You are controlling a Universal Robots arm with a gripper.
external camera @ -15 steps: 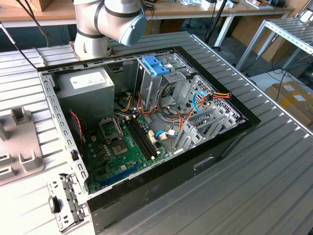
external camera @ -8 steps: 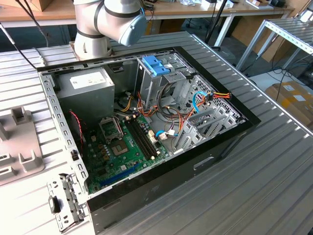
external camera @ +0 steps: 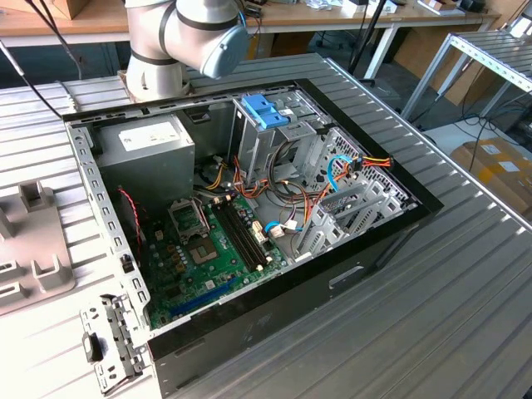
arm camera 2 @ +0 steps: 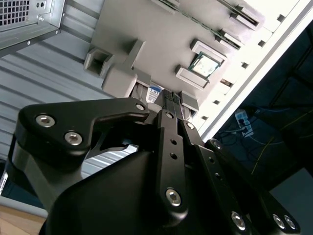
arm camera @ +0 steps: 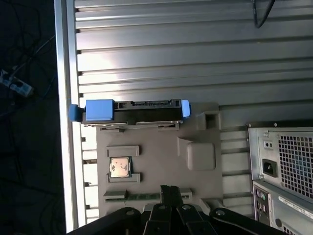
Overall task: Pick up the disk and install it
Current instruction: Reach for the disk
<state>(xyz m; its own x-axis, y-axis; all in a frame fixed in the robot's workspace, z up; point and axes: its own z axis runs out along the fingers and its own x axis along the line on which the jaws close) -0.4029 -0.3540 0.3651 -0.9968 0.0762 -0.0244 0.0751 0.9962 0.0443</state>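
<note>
Disk: the disk stands upright at one edge of the grey tray, next to the bare counter.
Gripper: the gripper hangs over the tray, well apart from the disk. Its fingers are squeezed together and hold nothing.
Chip: a small square chip sits in a tray pocket.
Computer case: the computer case lies open beside the tray, on the exterior view's right.

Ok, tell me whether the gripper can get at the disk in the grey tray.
Probably yes. In the first wrist view the disk sits exposed along one edge of the grey tray, with nothing over it or between it and the gripper. The jaws look shut, so they would need opening first.
</note>
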